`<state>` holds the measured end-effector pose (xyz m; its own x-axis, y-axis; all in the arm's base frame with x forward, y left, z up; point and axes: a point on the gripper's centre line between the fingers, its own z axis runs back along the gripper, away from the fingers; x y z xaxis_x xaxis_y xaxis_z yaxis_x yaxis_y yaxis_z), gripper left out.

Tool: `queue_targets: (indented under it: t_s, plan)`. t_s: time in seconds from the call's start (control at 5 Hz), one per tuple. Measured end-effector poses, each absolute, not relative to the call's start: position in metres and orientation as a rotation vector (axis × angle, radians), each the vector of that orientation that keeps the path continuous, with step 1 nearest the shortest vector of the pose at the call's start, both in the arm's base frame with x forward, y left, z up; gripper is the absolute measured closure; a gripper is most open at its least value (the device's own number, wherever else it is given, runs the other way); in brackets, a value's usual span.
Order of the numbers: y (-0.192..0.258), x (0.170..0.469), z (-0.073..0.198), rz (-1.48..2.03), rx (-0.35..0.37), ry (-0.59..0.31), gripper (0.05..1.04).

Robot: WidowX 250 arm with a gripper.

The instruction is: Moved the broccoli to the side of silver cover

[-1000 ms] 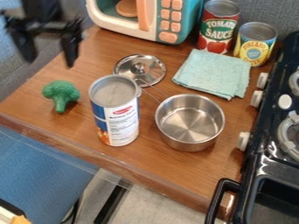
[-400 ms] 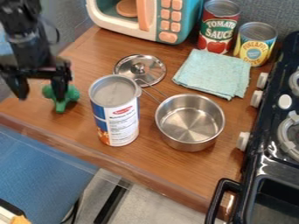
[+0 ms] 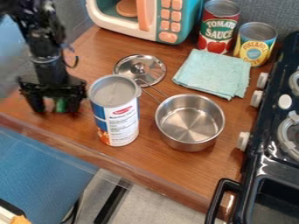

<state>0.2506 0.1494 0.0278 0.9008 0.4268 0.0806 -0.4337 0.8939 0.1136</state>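
Green shows between the spread fingers of the black claw [image 3: 55, 109], which hangs at the left of the wooden surface [image 3: 169, 168]: it is part of the broccoli [image 3: 60, 105], the rest hidden behind the claw. One finger stands at either side of it; whether they touch it, I cannot tell. Just to the right is the upright canister [image 3: 121, 118], with a metal pan [image 3: 189, 122] near its other side. The silver cover [image 3: 153, 72] lies behind the canister, knob up, well apart from the broccoli. Farther back are a folded light-blue cloth [image 3: 213, 74], two cans and a toy microwave [image 3: 166, 22]; the black stove [image 3: 274, 131] stands along the right.
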Motion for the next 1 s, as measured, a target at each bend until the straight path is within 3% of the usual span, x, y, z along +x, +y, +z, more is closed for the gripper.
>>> queue_targets:
  t_s: [0.2,0.8,1.0]
  plan:
    - [0.154,0.261,0.025,0.468,0.139,-0.086,0.121]
    - [0.153,0.256,0.027,0.465,0.095,-0.099,0.905]
    - [0.153,0.254,0.032,0.459,0.081,-0.089,0.995]
